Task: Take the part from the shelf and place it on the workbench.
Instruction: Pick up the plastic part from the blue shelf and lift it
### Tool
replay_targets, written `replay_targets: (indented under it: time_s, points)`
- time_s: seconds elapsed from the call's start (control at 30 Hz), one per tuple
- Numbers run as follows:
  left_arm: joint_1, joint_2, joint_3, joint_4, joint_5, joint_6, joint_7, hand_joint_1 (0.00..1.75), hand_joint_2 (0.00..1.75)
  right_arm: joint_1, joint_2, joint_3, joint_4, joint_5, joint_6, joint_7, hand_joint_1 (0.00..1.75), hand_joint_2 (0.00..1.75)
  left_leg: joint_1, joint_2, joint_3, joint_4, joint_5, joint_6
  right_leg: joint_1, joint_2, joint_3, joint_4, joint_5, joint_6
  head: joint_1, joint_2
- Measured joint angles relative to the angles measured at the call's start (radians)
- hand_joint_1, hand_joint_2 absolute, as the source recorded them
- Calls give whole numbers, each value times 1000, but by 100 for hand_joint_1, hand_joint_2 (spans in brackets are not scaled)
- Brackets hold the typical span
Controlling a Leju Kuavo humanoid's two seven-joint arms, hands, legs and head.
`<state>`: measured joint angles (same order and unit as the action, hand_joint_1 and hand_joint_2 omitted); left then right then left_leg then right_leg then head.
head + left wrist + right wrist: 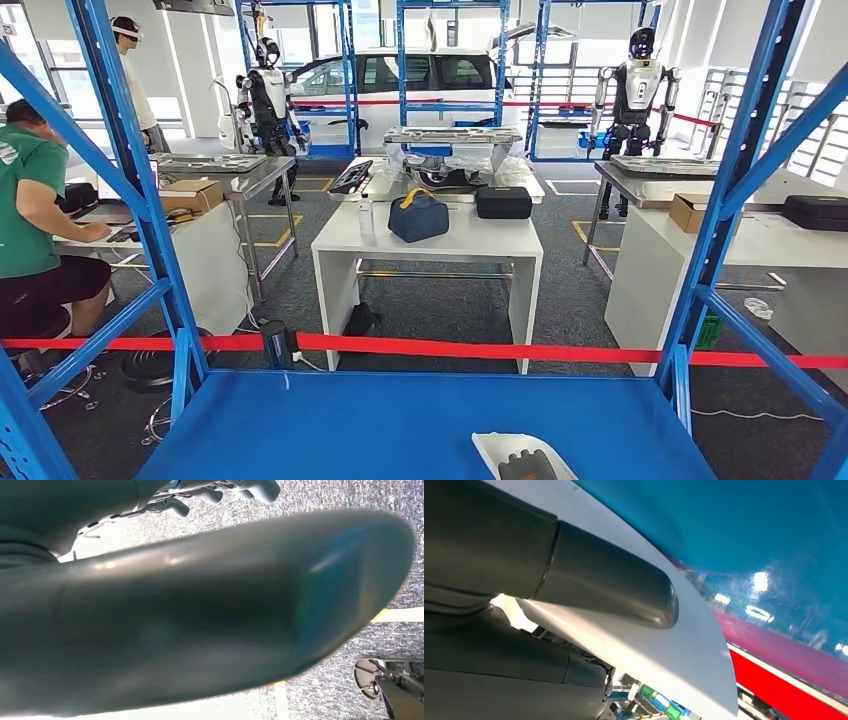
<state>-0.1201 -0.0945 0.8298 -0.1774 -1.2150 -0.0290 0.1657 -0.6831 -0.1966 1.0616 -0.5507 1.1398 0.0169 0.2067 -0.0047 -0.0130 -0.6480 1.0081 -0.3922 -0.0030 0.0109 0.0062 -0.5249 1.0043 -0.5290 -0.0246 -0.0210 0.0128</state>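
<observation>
We see the white part (505, 447) at the near edge of the blue shelf (400, 420), low in the head view and right of its middle, with dark fingers (527, 466) of our right hand lying on its top. In the right wrist view the right hand (549, 605) grips the part (664, 645): the thick thumb lies across one face of the white sheet and darker fingers sit under the other, with the glossy blue shelf (749, 530) just beyond. Our left hand (200, 620) takes up most of the left wrist view, blurred and very close over grey carpet (350, 495); we cannot tell whether it is spread or curled. Past the shelf a red tape (450, 349) runs across, and behind it stands a white table (430, 245) bearing a navy bag (418, 215) and a black case (503, 202). A person in green (30, 200) sits at the left, and two other robots (636, 90) stand in the background.
</observation>
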Motion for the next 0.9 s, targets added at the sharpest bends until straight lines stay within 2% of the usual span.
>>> replay_targets:
  time_s: [0.13, 0.43, 0.63, 0.8, 0.9]
  points:
    - [0, 0, 2, 0, 3, 5, -10, 0, 175, 4, 3, -2, 6, 1, -1, 0, 175, 0, 0, 0, 0, 0, 0, 0, 0, 0, 0, 0, 0, 0, 0, 0]
    - [0, -4, 25, 0, 24, 58, -17, 0, 175, 21, 5, -23, 10, 7, -17, 2, 175, 0, 0, -1, 3, 0, -2, 1, 0, 0, 5, -3, -1, 2, 0, 0]
    - [3, -4, 41, 0, 33, 45, -2, 0, 175, 21, 27, -86, -27, -45, -156, -6, 175, 0, -1, 0, 3, 0, -2, 1, 0, 1, 6, -3, -1, 2, 0, 0]
    - [5, -4, 43, 0, 32, 39, -1, 0, 175, 13, 33, -150, -107, -64, -160, -19, 175, 0, 0, -4, 3, 0, -2, 1, 0, -2, 7, -3, -2, 2, 0, 0]
    - [8, -4, 45, 0, 29, 35, -2, 0, 175, 15, 35, -179, -152, -87, -208, -52, 175, 0, -1, -4, 3, 0, -2, 1, 0, -2, 7, -3, -2, 2, 0, 0]
